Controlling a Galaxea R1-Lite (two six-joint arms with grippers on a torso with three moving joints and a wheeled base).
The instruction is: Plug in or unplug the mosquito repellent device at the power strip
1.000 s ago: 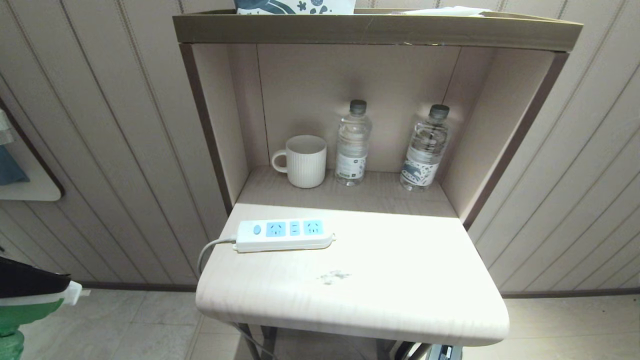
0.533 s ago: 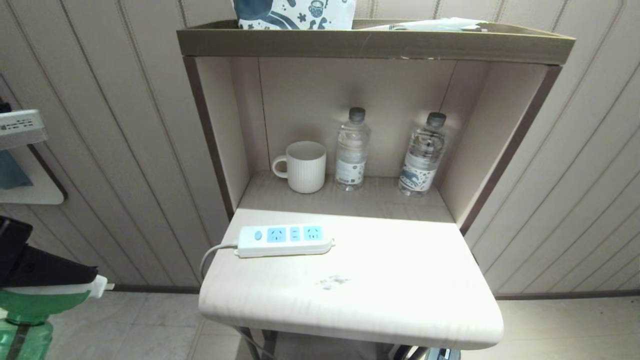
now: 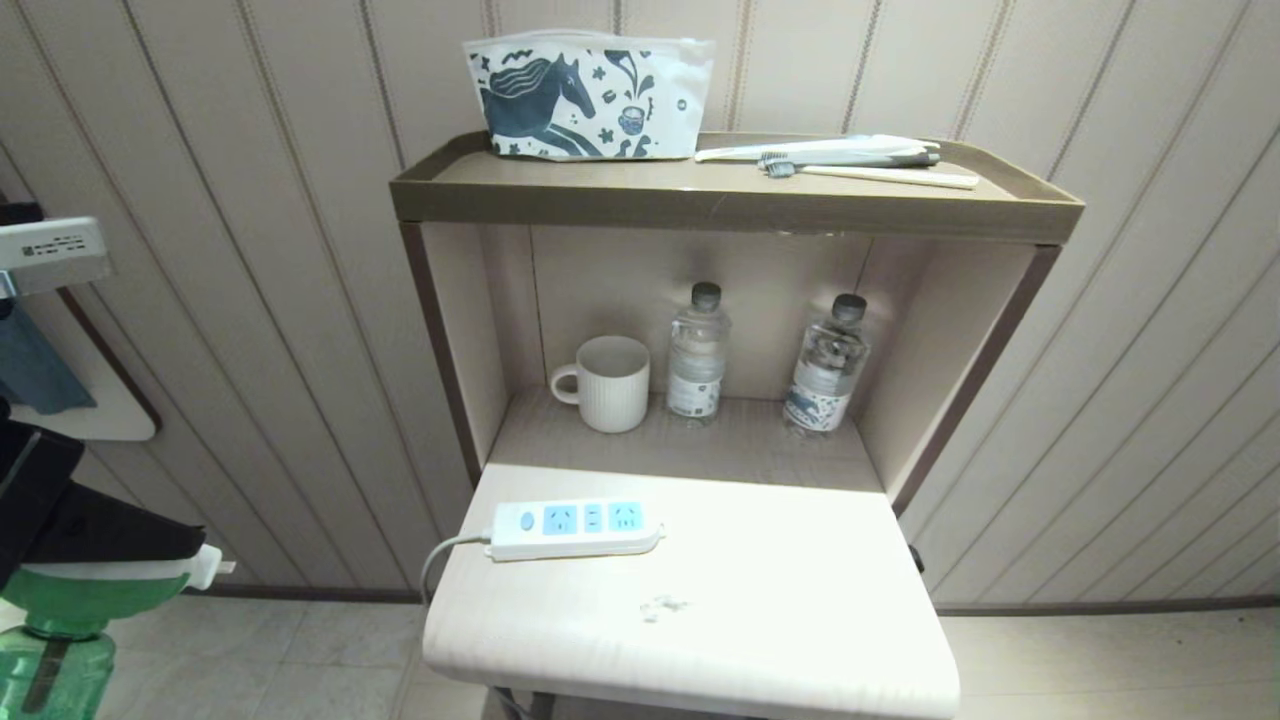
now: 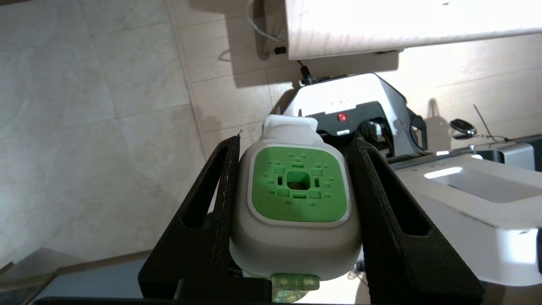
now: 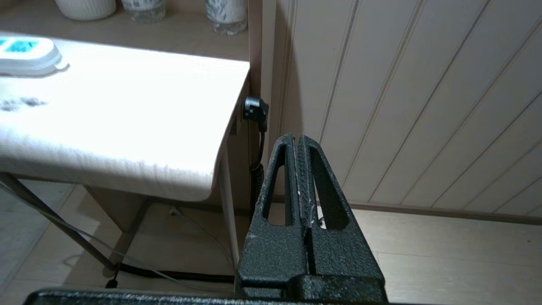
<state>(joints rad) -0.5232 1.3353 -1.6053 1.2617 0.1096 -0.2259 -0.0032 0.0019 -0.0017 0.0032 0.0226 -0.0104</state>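
1. Head view: the left hand (image 3: 90, 560) sits low at the left edge of the frame, over the tiled floor, well apart from the bench (image 3: 800, 640). It carries the mosquito repellent device (image 3: 60, 640), whose green bottle hangs below the black fingers.
2. Left wrist view: the two black fingers (image 4: 211, 212) stand about half open and press the flanks of the mosquito repellent device (image 4: 296, 190), gripping it; its green vented face points toward the camera and its white plug end points away from the hand.
3. Head view: the power strip (image 3: 575, 528) lies flat near the bench's left side, up and to the right of the left hand, with all its sockets free; its white cable (image 3: 440, 560) drops over the bench's left edge.
4. Head view: behind the strip, in the shelf recess, stand a ribbed mug (image 3: 610, 383) and two water bottles (image 3: 697, 350); a horse-print pouch (image 3: 590, 98) rests on the top shelf.
5. Right wrist view: the right hand (image 5: 300, 169) hangs beside the bench's right edge, fingers pressed together, holding nothing.
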